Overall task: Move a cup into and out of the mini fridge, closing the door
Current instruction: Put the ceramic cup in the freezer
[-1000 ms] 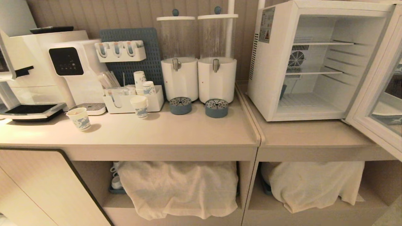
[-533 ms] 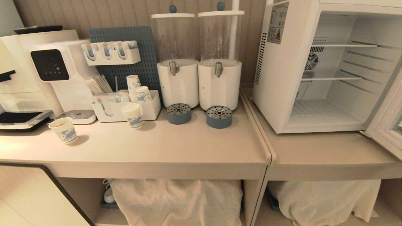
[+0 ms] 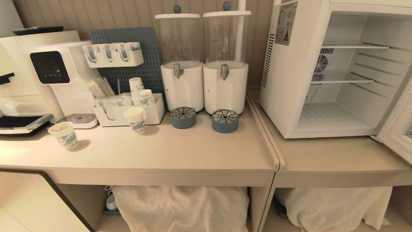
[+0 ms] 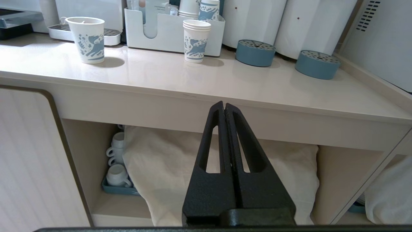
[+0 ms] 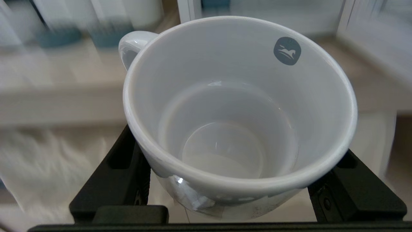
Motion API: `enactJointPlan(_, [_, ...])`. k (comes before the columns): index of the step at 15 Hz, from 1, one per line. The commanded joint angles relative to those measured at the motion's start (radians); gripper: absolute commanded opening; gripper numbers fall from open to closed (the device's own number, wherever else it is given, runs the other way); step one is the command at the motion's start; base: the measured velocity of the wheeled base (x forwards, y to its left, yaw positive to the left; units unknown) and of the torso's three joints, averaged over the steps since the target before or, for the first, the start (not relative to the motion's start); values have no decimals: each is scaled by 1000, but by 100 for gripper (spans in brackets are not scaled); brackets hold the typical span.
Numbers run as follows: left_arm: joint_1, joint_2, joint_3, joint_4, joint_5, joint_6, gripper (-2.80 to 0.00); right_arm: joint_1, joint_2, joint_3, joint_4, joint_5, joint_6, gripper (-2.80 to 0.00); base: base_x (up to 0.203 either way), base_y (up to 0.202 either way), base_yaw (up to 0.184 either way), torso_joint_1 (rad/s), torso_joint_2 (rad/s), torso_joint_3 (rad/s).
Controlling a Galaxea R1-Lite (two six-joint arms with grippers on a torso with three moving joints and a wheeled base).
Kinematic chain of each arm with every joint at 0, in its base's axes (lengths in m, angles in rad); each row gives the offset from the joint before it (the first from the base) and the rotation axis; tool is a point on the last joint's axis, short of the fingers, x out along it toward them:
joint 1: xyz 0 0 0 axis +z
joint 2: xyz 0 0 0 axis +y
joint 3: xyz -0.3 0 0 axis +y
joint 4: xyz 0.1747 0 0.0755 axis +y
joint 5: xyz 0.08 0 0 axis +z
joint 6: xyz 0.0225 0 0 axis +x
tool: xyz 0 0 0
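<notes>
The cup (image 5: 238, 122), a squat white mug with a loop handle and a round blue logo inside its rim, fills the right wrist view. My right gripper (image 5: 236, 151) is shut on it, a black finger on either side of its body. The cup is empty. In the head view the mini fridge (image 3: 289, 80) stands on the right counter, its shelves bare. Its door (image 3: 394, 129) is swung wide open at the right edge. My left gripper (image 4: 224, 108) is shut on nothing, in front of the counter's front edge. Neither gripper shows in the head view.
Paper cups (image 3: 63, 134) (image 3: 135, 119), a white organiser tray (image 3: 154, 111), two drink dispensers (image 3: 182, 85) (image 3: 225, 87) and a coffee machine (image 3: 58, 74) stand on the left counter. Cloths (image 3: 180, 206) cover the shelf below, beside several white mugs (image 4: 117, 167).
The head camera has moved closer, so the whole scene has shifted and the fridge looks larger. Nothing on the counters has moved.
</notes>
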Motion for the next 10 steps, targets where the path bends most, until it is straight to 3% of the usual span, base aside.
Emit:
enactJointPlan(1, [-1,-5,40,-2,0,-1,-280,1,11,-127,39,6,2,-280,0,0,0,0,0,0])
enactJointPlan(3, [-1,-5,40,-1,0,-1,-280,1,106,-326,118,43,8,-280,0,0,0,0,0,0])
enactJointPlan(6, [-1,-5,40,-3,0,-1,-280,1,405,-493,130,80,13,-280,0,0,0,0,0,0])
enactJointPlan(10, [-1,-5,40,-3,0,-2,-280,-1,882,-592,-109,42,13,-280,0,0,0,0,0,0])
